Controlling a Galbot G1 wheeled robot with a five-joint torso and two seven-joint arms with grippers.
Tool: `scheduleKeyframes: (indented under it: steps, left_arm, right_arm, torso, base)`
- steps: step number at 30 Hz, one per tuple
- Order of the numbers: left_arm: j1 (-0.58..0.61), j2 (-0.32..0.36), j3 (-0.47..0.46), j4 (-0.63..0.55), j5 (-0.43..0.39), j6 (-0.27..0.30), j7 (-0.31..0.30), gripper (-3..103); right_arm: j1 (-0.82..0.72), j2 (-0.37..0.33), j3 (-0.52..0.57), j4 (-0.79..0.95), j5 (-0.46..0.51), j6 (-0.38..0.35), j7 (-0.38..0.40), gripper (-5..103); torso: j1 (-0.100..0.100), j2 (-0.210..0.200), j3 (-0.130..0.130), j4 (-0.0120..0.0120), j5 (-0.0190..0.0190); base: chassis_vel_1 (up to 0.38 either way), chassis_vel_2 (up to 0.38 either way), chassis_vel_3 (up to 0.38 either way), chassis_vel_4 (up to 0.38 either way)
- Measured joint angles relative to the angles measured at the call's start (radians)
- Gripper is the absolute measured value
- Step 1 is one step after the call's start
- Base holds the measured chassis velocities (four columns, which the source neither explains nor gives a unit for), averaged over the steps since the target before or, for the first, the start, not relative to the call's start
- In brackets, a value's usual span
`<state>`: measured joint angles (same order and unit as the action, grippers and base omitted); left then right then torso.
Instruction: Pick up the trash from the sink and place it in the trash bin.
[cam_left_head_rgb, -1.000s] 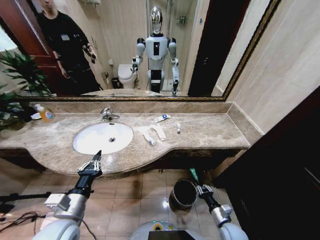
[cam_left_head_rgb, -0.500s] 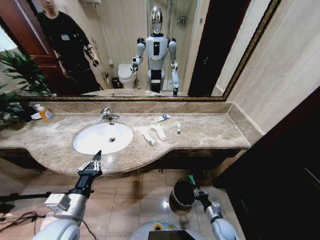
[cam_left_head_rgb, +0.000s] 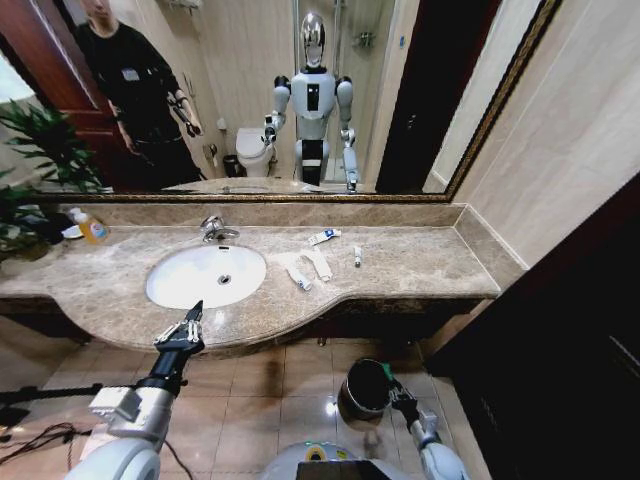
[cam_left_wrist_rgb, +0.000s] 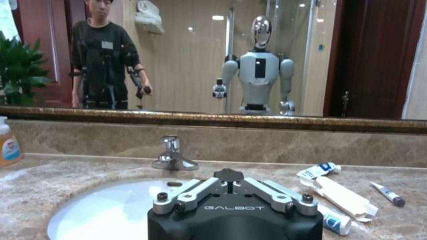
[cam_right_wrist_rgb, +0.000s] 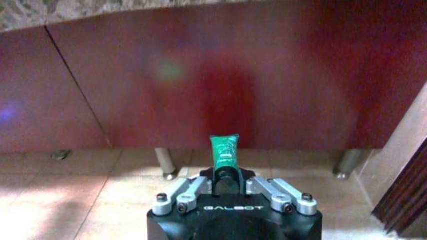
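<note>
— Where's the trash?
— White tubes (cam_left_head_rgb: 305, 268) lie on the bench (cam_left_head_rgb: 420, 262) beside the sink (cam_left_head_rgb: 205, 275); left claw (cam_left_head_rgb: 183, 327) hovers, shut.
— And the right claw (cam_right_wrist_rgb: 230, 186), marked "GALBOT"?
— Clamped on a green packet (cam_right_wrist_rgb: 224, 152), seemingly beside the trash bin (cam_left_head_rgb: 364, 389).

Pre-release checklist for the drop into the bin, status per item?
1. Right pincer grips the green packet: ok, packet stands pinched between the fingers.
2. Right pincer over the trash bin: cannot tell; in the head view it sits at the bin's right rim.
3. Bin upright, mouth open: ok.
4. Left pincer out of the way: ok, at the counter's front edge by the sink.
5. Trash left to collect: not ok, white tubes lie on the counter right of the sink.
</note>
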<state>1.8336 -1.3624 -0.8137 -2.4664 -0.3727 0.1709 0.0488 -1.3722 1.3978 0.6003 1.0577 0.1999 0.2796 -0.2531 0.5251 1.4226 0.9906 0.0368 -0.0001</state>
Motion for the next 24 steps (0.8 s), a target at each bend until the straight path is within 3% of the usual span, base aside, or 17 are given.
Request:
scheduleKeyframes:
  steps: [4, 19, 21, 24]
  left_arm:
    - [0.0, 0.0, 0.0, 0.0, 0.0, 0.0, 0.0, 0]
    - [0.0, 0.0, 0.0, 0.0, 0.0, 0.0, 0.0, 0]
    - [0.0, 0.0, 0.0, 0.0, 0.0, 0.0, 0.0, 0]
    - [0.0, 0.0, 0.0, 0.0, 0.0, 0.0, 0.0, 0]
  right_arm:
    - [0.024, 0.013, 0.001, -0.05, -0.014, 0.028, -0.012, 21]
    - [0.06, 0.033, -0.002, -0.079, -0.04, 0.03, -0.013, 18]
    - [0.06, 0.034, -0.003, -0.079, -0.046, 0.03, -0.012, 21]
    - [0.061, 0.036, -0.006, -0.071, -0.052, 0.026, -0.008, 37]
  torso:
    - [0.0, 0.0, 0.0, 0.0001, 0.0001]
    - [0.0, 0.0, 0.0, 0.0001, 0.0]
    - [0.0, 0.0, 0.0, 0.0, 0.0]
    - [0.0, 0.0, 0.0, 0.0, 0.0]
  base:
    - [0.0, 0.0, 0.0, 0.0]
    - [0.0, 0.0, 0.0, 0.0]
    - [0.0, 0.0, 0.0, 0.0]
    - [0.0, 0.0, 0.0, 0.0]
